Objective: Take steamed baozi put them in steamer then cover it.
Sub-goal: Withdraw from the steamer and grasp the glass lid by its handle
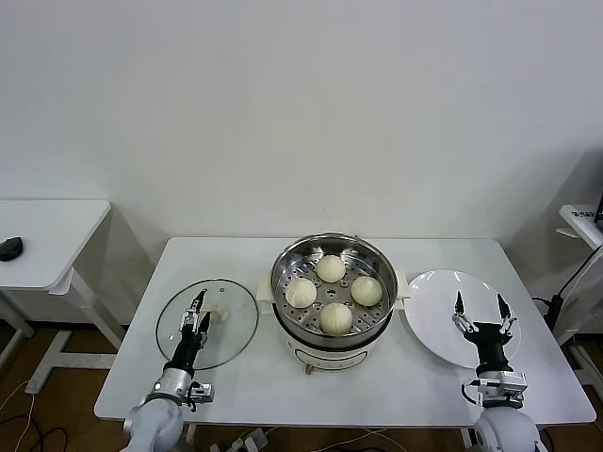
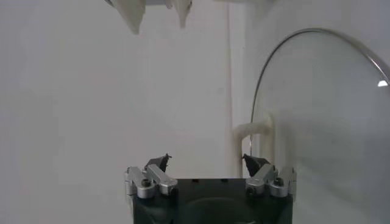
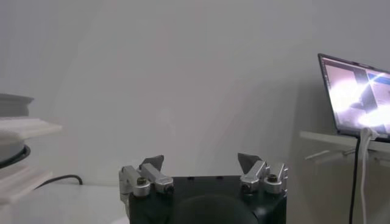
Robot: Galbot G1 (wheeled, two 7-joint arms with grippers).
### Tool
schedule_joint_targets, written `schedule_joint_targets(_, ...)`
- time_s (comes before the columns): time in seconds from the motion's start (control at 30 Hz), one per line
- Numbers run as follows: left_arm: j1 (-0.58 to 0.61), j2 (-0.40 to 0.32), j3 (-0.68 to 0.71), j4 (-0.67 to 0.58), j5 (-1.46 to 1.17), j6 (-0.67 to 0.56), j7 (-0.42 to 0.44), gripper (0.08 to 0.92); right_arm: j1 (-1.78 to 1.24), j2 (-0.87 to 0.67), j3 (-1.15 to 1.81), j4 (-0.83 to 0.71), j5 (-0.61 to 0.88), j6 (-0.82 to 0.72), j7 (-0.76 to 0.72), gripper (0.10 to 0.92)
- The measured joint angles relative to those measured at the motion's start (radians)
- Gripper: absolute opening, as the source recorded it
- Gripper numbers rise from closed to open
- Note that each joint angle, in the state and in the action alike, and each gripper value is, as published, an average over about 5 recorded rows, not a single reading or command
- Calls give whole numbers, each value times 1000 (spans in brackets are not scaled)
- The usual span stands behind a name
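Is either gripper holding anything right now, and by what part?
Nothing is held. The left gripper is open over the glass lid, near its handle; the right gripper is open over the white plate.

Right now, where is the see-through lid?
In the head view, the cover lies flat on the white table, on the robot's left side beside the steamer. The open left gripper is over it.

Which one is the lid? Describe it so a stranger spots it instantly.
Find the white table with the shiny steamer at its centre. The lid lies flat on the steamer's left, under the open left claw. Unlike the opaque white plate on the right, it is clear glass with a metal rim and a cream handle.
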Motion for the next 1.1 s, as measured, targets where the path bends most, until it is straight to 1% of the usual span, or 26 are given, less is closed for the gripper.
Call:
schedule_joint_targets(0.3, -42, -18, 4, 44, 2, 3, -1, 823, -2, 6, 0, 0, -7, 2, -2, 823)
schedule_joint_targets(0.67, -83, -23, 2, 85, 2, 3, 5, 823, -1, 10, 0, -1, -13, 2, -3, 823)
schedule_joint_targets(0.73, -87, -24, 2, 90, 1, 3, 8, 810, -1, 9, 0, -1, -14, 2, -3, 823)
schedule_joint_targets(0.87, -93, -25, 2, 97, -3, 3, 14, 723, 0, 9, 0, -1, -16, 2, -3, 823)
schedule_joint_targets(1.03, -99, -28, 2, 108, -6, 2, 22, 558, 0, 11, 0, 1, -19, 3, -3, 823)
schedule_joint_targets(1.1, -99, -29, 3, 114, -6, 1, 25, 506, -1, 12, 0, 4, -19, 3, -3, 823)
